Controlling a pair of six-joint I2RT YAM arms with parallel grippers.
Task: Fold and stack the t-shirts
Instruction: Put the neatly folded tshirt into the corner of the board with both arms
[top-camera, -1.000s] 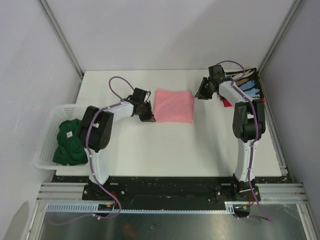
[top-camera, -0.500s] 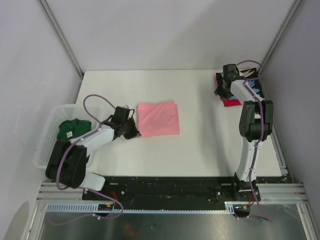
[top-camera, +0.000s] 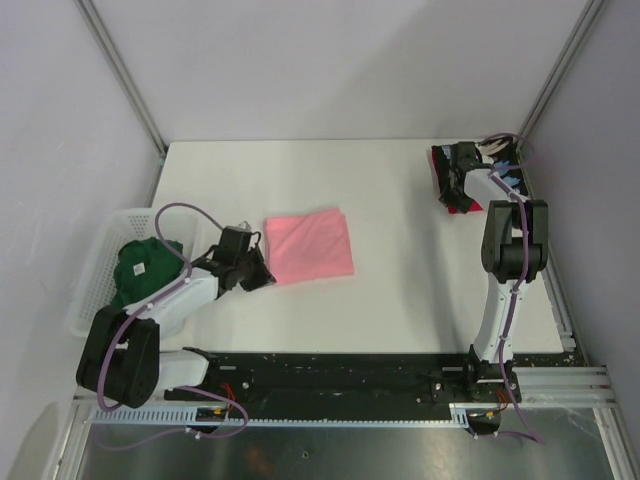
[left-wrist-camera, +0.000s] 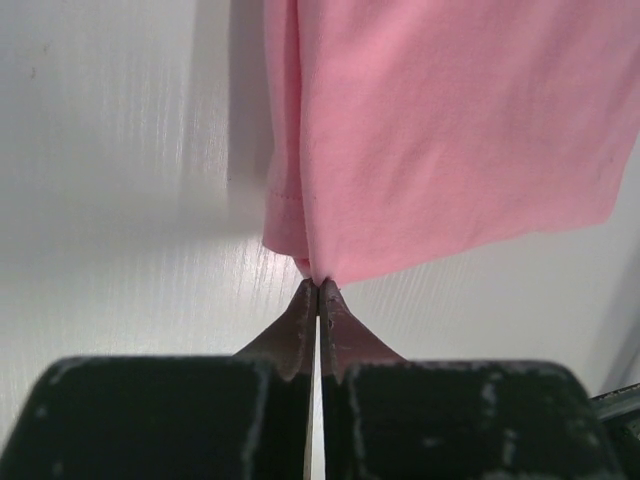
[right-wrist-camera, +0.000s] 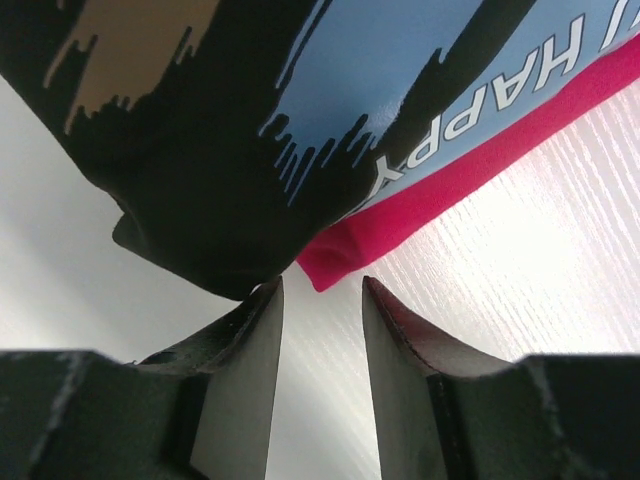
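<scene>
From above, the pink t-shirt (top-camera: 310, 246) lies folded on the tabletop (top-camera: 400, 280), left of centre. It sits nearer and further left than a second ago, when it lay further back near the middle. The left tool (top-camera: 261, 276) is at its near left corner, and that arm has swung back toward the near left. The green t-shirt (top-camera: 138, 272) is bunched in the white basket (top-camera: 92, 300) at the left edge, unchanged. The right tool (top-camera: 452, 192) has moved from beside the pink t-shirt to the far right corner, where the red t-shirt (top-camera: 458, 207) shows beneath it.

In the left wrist view, the left tool (left-wrist-camera: 318, 290) has its jaws pressed flat together, pinching the nearest corner of the pink t-shirt (left-wrist-camera: 440, 130), whose folded layers spread away over the tabletop (left-wrist-camera: 110, 180).

In the right wrist view, the right tool (right-wrist-camera: 320, 285) stands narrowly parted with nothing between the jaws. Just beyond the tips, the black t-shirt (right-wrist-camera: 200, 160), printed with blue and tan streaks, lies on top of the red t-shirt (right-wrist-camera: 450, 185), whose edge sticks out on the right.
</scene>
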